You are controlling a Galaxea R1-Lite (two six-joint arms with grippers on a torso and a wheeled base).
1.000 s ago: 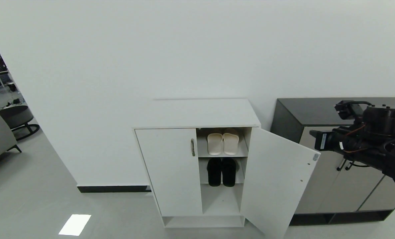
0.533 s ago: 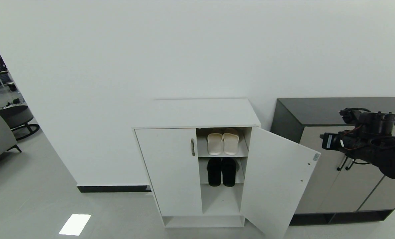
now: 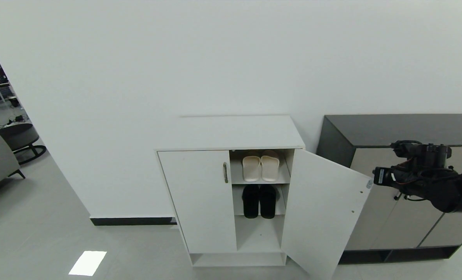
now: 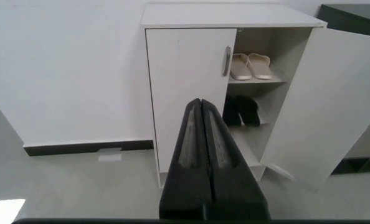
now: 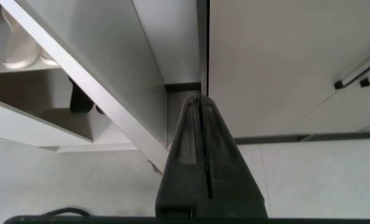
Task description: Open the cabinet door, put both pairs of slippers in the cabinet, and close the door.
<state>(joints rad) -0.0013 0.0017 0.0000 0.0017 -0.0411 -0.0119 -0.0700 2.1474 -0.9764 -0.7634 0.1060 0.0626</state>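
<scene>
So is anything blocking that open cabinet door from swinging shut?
Nothing visible does. The white slippers and black slippers sit back on their shelves, clear of the swing of the open door, and the right tool is outside the door near its free edge.

Holds the right arm (image 3: 446, 190) out on the right side, forearm roughly level, with the wrist (image 3: 425, 155) turned inward so that the tool end points left. Has the right gripper (image 5: 202, 99) closed, its two dark fingers (image 5: 188, 140) pressed flat against each other along a thin seam. Carries the left gripper (image 4: 202, 104) closed in the same way, pads (image 4: 190, 146) meeting face to face, aimed forward and slightly downward.
</scene>
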